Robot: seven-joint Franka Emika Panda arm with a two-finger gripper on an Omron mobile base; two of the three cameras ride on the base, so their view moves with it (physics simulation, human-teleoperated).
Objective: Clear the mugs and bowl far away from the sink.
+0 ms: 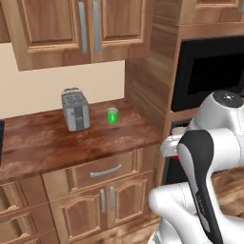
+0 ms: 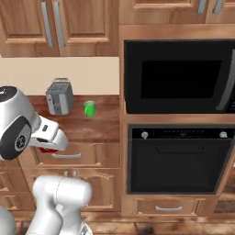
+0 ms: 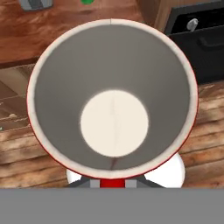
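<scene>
While carrying small red cylindrical mug pinched in my gripper, hanging over wood floor short of brown wooden counter. Next: reach forward, set down near bright green mug by silver toaster.

Green mug upright on the wooden counter, just right of the grey toaster — apart, not touching. Black microwave above black oven at right. A red patch shows under the arm's hand — mug not identifiable.
</scene>
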